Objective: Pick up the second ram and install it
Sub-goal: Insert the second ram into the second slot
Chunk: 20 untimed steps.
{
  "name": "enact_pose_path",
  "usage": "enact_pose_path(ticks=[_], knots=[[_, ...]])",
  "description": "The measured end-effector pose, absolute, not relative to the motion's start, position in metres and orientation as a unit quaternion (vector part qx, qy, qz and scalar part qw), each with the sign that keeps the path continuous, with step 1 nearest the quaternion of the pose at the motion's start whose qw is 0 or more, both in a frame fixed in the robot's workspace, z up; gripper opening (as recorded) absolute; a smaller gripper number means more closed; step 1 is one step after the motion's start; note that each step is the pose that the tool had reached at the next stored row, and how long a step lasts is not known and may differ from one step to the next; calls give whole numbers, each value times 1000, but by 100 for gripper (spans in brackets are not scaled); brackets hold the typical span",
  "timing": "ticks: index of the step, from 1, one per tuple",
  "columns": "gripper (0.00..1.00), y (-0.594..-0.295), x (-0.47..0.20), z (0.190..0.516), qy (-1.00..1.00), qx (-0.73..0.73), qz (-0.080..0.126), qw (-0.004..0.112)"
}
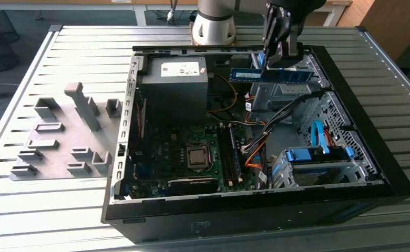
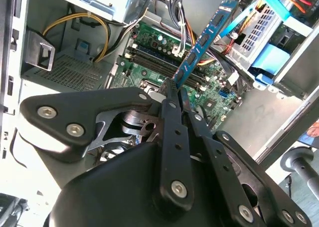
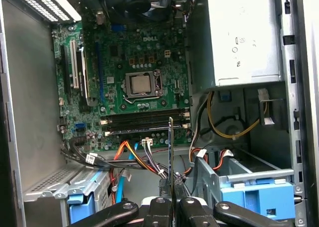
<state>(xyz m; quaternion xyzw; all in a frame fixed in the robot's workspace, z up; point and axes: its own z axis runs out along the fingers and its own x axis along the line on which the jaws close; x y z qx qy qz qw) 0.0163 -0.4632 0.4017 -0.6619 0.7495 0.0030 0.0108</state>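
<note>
Nearest the lens in both wrist views are the black linkages of the gripper (image 2: 174, 87), cut off at the picture's edge. Its fingers (image 2: 172, 112) are pinched narrow on the top long edge of the second ram (image 2: 205, 36), near its middle, and the stick juts out on both sides of them. In the first wrist view the stick is held edge-on, so it reads as a thin dark line over the motherboard (image 3: 124, 62), its chips unseen.

In the exterior view, starting from its left, a grey fixture plate (image 1: 58, 147) with upright blocks lies on the slatted metal table (image 1: 51, 220). Next is the open computer case (image 1: 247, 215). Its power supply (image 1: 173, 86) bears a white label whose print is too small to make out. Beside it are the processor socket (image 1: 196, 156) and the memory slots (image 1: 230, 152), where I cannot tell whether a stick is seated.

Toward the exterior view's right, the pincer holds the blue-green stick level above the drive cage (image 1: 282, 97) at the case's far end, well apart from the slots. The stick's pale sticker is blurred. Blue drive clips (image 1: 317, 155) sit nearer. The arm is cut off at the top.
</note>
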Motion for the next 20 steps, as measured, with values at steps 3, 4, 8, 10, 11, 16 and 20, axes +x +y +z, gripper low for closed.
enact_pose_path(ticks=[3, 4, 8, 10, 11, 16, 20], knots=[[14, -463, 16, 402, 764, -645, 2, 10], [14, -463, 16, 402, 769, -639, 1, 10], [14, -463, 16, 402, 787, -616, 0, 9], [14, -463, 16, 402, 792, -611, 0, 9], [14, -463, 16, 402, 792, -611, 0, 9], [14, -463, 16, 402, 792, -611, 0, 9], [14, -463, 16, 402, 802, -598, 0, 9]])
